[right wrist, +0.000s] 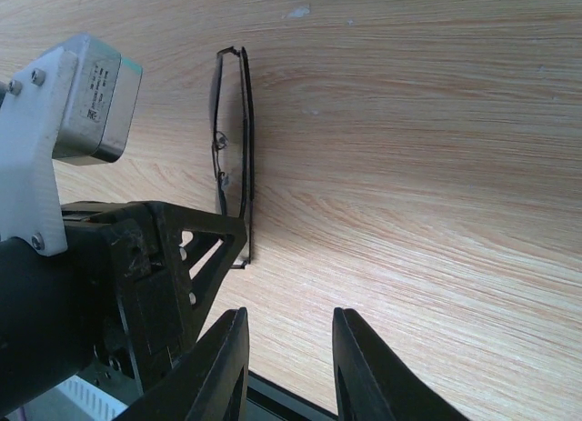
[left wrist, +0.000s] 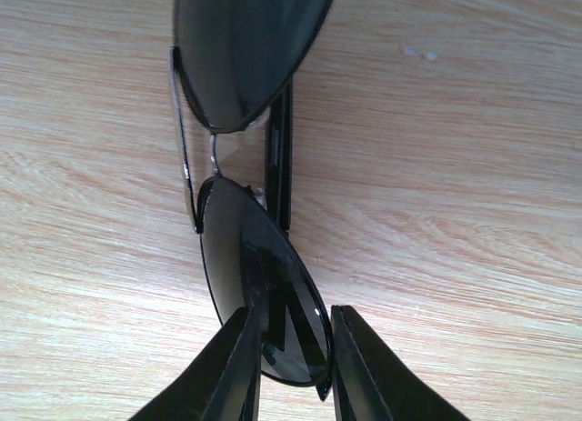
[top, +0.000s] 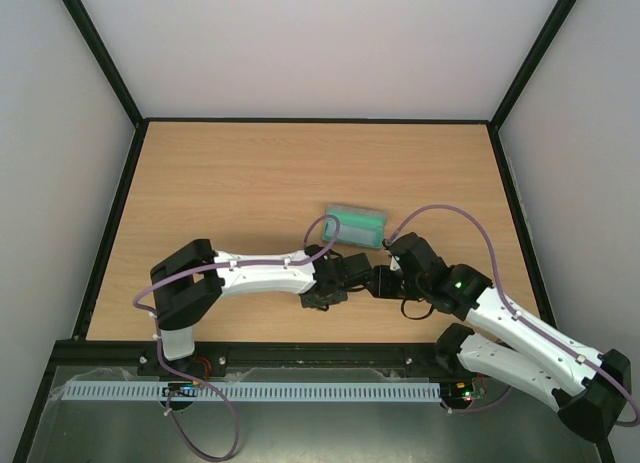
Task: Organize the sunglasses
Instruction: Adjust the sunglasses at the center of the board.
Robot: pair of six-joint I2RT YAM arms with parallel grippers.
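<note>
The sunglasses (left wrist: pixel 259 266), with dark lenses, a thin dark wire frame and folded arms, are held edge-on over the wooden table. My left gripper (left wrist: pixel 293 316) is shut on one lens, with a finger on each side of it. In the right wrist view the sunglasses (right wrist: pixel 247 157) show as a thin frame sticking out of the left gripper's fingers (right wrist: pixel 195 248). My right gripper (right wrist: pixel 289 316) is open and empty, close beside the left gripper near the table's front edge. In the top view both grippers, left (top: pixel 340 275) and right (top: pixel 380 281), meet at the front centre and hide the sunglasses.
The grey rectangular case (top: pixel 357 224) lies open with its green inside showing, just behind the two grippers. The wooden table (top: pixel 250 183) has a black raised border and white walls behind it.
</note>
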